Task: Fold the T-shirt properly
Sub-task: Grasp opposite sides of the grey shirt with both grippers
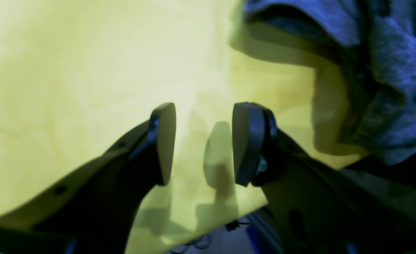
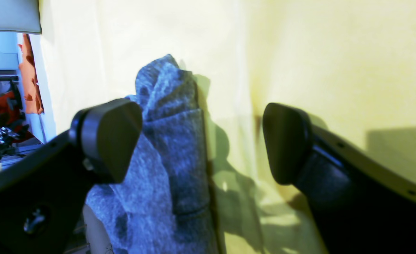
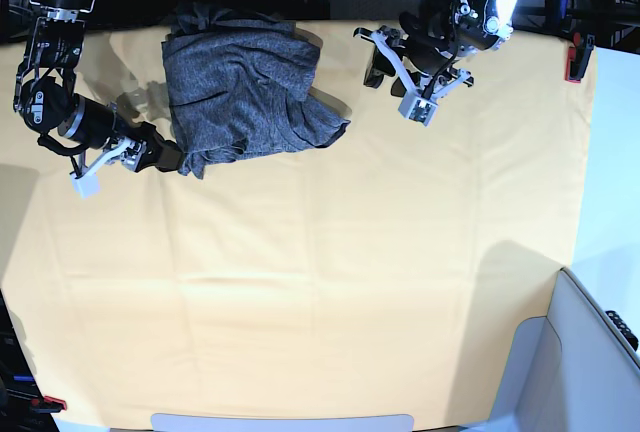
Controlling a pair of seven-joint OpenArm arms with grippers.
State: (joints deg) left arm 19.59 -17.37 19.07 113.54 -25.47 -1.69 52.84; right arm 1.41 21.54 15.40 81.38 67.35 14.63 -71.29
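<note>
Grey knit, thin and soft, is the trouble here: the T-shirt (image 3: 245, 87) lies bunched in a loose heap at the far edge of the tabletop (image 3: 330, 282), on the yellow cloth (image 3: 400, 212) that covers it, with no clean fold line visible.

The right gripper (image 2: 202, 141) stands wide open with nothing clamped; a hump of shirt rises just beside one of its fingers (image 2: 109, 137), at the heap's near left corner in the base view. The left gripper (image 1: 203, 143) is also open and empty, hovering over bare yellow cloth, with the shirt's rumpled edge off to one side and apart from its fingers (image 1: 165, 141).

Several things could go wrong from here. Closing on this heap may pinch more than one layer, so a lift would drag the whole bundle instead of spreading it. A low grasp could also catch the yellow cloth and pull it along. Since the shirt sits so close to the far edge, a sideways tug might slide part of it off. Uneven pulls from the two arms would likely twist the fabric further.
</note>
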